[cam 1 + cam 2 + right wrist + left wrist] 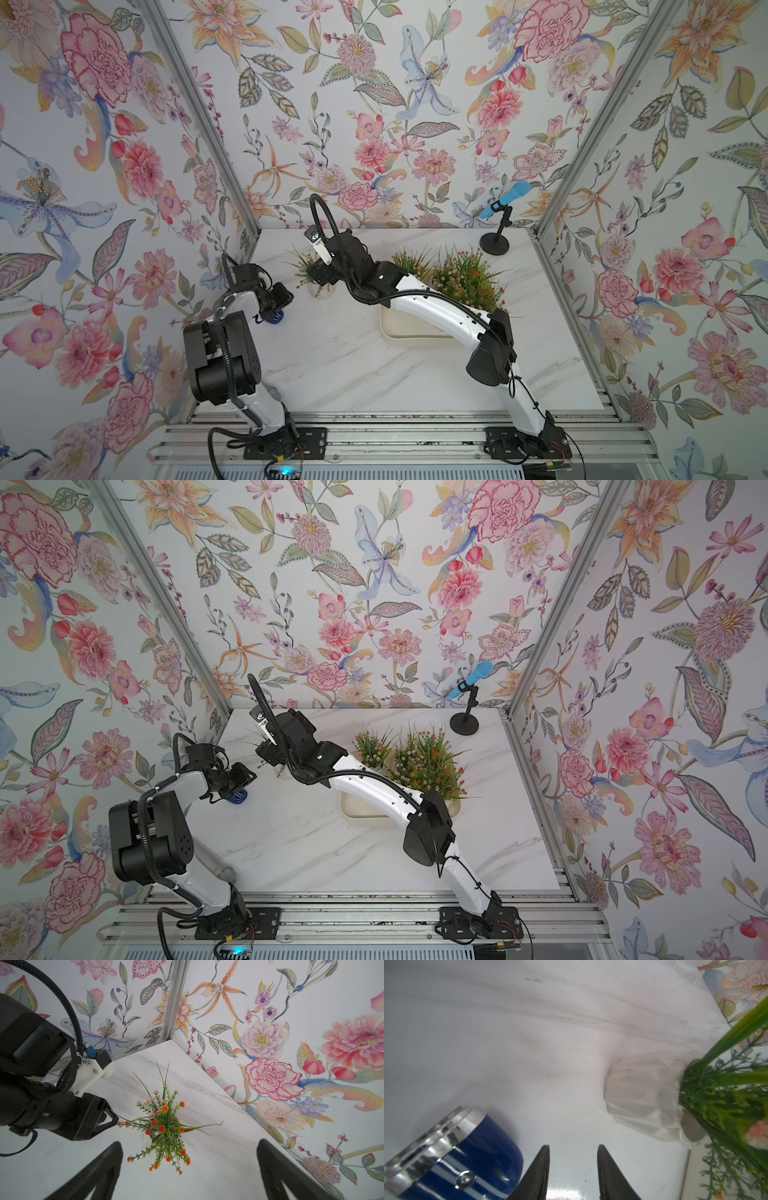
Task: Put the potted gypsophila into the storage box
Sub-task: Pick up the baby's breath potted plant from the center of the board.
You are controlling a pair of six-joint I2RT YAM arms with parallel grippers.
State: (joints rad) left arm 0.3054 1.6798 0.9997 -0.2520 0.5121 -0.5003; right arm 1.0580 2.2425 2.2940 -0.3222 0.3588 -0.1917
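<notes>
One potted gypsophila with orange and pink blooms stands on the marble table at the back left, outside the storage box. My right gripper hangs open right above its sprigs, with nothing between the jaws. In the left wrist view its white ribbed pot stands upright ahead of my left gripper, whose jaws stand apart and empty. Several other potted gypsophila fill the far part of the cream box. My right arm hides part of the box.
A blue tin with a silver rim lies right beside my left gripper's fingers and shows in a top view as the blue tin. A blue microphone on a black stand is at the back right. Flowered walls close three sides.
</notes>
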